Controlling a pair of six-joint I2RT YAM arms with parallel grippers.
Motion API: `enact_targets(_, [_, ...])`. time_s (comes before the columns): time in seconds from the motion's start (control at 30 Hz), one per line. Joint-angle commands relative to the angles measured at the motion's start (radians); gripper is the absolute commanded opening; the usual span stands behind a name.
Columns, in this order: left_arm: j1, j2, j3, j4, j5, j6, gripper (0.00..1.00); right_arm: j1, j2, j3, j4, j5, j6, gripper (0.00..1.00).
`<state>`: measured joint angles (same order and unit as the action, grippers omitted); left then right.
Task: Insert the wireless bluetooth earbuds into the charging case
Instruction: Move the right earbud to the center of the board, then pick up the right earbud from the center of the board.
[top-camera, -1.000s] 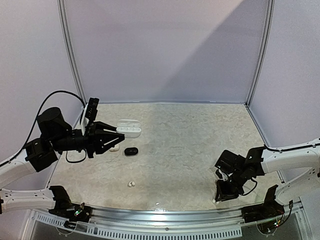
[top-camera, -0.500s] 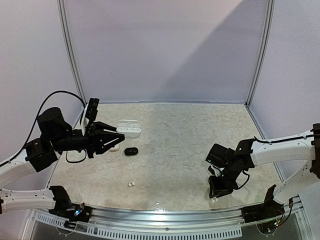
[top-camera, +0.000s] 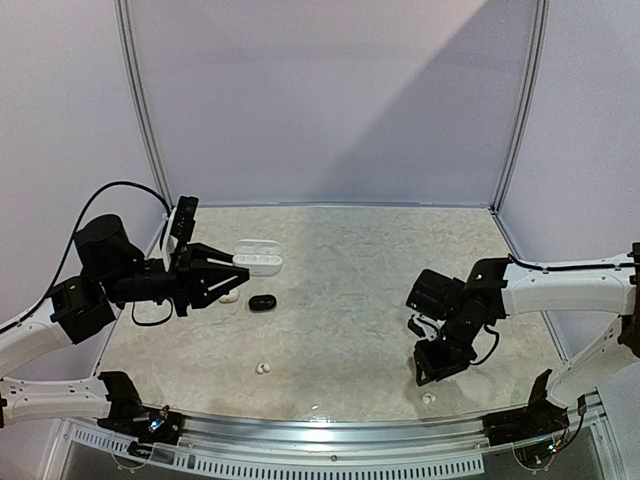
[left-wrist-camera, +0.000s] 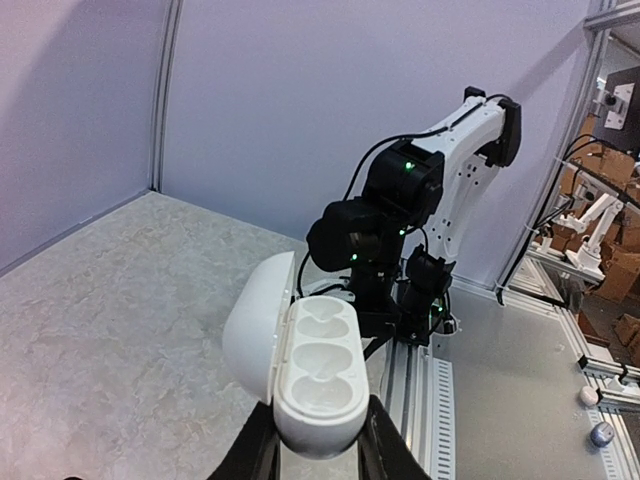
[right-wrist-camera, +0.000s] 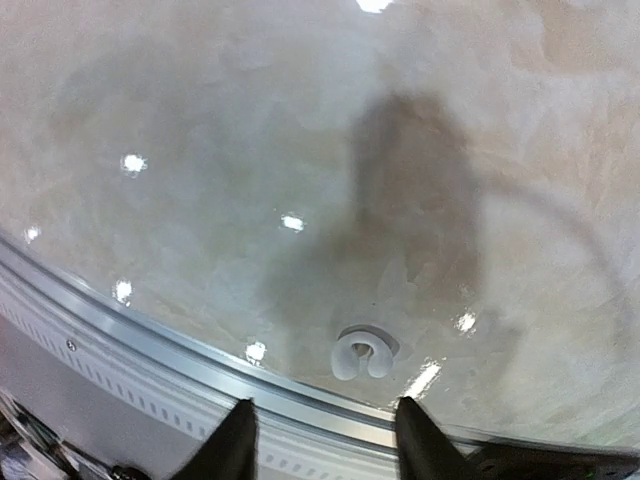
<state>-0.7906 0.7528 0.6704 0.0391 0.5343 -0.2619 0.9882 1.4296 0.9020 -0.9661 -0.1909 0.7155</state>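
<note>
White charging case (left-wrist-camera: 305, 375), lid open, sits pinched in the left gripper (left-wrist-camera: 318, 445), while the right gripper (right-wrist-camera: 325, 438) hangs spread and empty near a white earbud (right-wrist-camera: 361, 354).

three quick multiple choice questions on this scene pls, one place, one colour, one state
1. The charging case in the left gripper is: A) shut B) open C) upside down
2. The small oval item on the table is: A) red B) black C) yellow
3. The white earbud near the right gripper lies: A) in the case B) between the fingers C) on the table by its front rail
Answers: B, its lid is swung aside; B, dark against the pale top; C, bare table beside the rail.
</note>
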Motion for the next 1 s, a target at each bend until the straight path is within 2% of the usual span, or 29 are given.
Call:
enact_targets(0.0, [0.013,-0.003,0.018,-0.020,0.000,0.016,0.00,0.012,0.048,0.101,-0.077,0.075,-0.308,0.63])
enact_targets(0.03, [0.013,-0.004,0.019,-0.022,-0.002,0.019,0.00,0.017,0.061,0.117,-0.090,0.079,-0.382,0.68])
enact_targets(0.17, [0.013,-0.005,0.021,-0.025,-0.008,0.025,0.00,0.017,0.149,0.172,-0.134,0.018,-0.496,0.98])
enact_targets(0.23, [0.013,-0.004,0.021,-0.022,-0.007,0.025,0.00,0.041,0.225,0.209,-0.150,0.044,-0.528,0.99])
enact_targets(0.4, [0.013,-0.010,0.029,-0.036,-0.004,0.041,0.00,0.069,0.320,0.227,-0.140,0.128,-0.525,0.97])
enact_targets(0.5, [0.013,-0.016,0.028,-0.070,-0.008,0.046,0.00,0.068,0.372,0.236,-0.190,0.174,-0.450,0.97])
enact_targets(0.6, [0.013,-0.023,0.014,-0.058,-0.014,0.035,0.00,0.068,0.368,0.174,-0.137,0.143,-0.338,0.94])
enact_targets(0.77, [0.013,-0.021,0.007,-0.056,-0.012,0.032,0.00,0.069,0.289,0.071,-0.039,0.084,-0.122,0.85])
enact_targets(0.97, [0.013,-0.012,0.002,-0.028,-0.010,0.027,0.00,0.069,0.208,-0.018,0.045,0.086,0.047,0.66])
